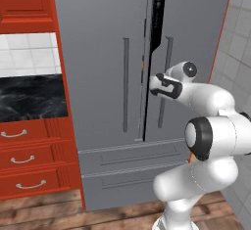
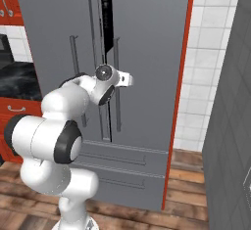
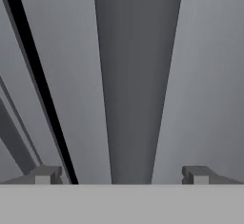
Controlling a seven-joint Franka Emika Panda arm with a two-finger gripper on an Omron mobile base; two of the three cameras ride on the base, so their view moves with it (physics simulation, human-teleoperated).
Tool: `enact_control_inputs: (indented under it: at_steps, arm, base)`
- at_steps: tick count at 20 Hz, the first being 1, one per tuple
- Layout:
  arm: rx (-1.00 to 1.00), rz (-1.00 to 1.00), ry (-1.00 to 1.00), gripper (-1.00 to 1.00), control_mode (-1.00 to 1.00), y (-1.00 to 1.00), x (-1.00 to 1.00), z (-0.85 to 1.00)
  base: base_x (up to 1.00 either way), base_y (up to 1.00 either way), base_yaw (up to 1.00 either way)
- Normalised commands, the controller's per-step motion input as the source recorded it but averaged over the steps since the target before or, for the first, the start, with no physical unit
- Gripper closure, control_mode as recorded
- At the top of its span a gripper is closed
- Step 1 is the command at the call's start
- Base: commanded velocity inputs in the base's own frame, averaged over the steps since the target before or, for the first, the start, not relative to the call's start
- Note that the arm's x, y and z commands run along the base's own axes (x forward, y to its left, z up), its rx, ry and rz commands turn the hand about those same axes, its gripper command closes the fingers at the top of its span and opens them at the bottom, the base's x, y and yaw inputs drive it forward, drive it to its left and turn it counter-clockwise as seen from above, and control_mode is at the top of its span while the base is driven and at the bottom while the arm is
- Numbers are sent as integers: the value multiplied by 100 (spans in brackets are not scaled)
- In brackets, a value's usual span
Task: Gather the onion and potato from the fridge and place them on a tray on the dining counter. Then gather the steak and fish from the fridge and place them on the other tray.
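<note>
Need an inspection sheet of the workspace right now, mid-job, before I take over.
Surface: black marble counter at left, between red cabinets.
Job's things: fridge, right door shut, dark panel strip between doors; food hidden.
Clutter: nothing seen.
Grippers: pincer open, straddling the right door's bar handle, not yet closed on it.
Cables: nothing seen.
Surroundings: white tiled wall, wooden floor.

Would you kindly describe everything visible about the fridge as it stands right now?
The fridge is tall, grey and metallic-looking, with two upper doors, long vertical bar handles and two drawers below. It stands on the wooden floor between red cabinets and a tiled wall. The right door is shut, beside a dark panel strip. The open gripper straddles the right door handle; contact cannot be told.
</note>
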Motion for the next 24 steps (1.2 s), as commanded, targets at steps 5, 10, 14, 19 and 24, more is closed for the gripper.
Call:
enact_control_inputs:
  at_steps: [5,10,14,19,24]
  arm:
    - [0,1,0,-100,-100,-10,38,-12]
    - [0,0,0,-100,-100,-4,27,-10]
    - [0,0,0,100,-100,0,3,0]
    - [0,0,0,100,-100,0,0,0]
    - [0,0,0,100,-100,0,0,0]
  base:
    - [0,0,0]
    - [0,0,0]
    - [0,0,0]
    - [0,0,0]
    - [0,0,0]
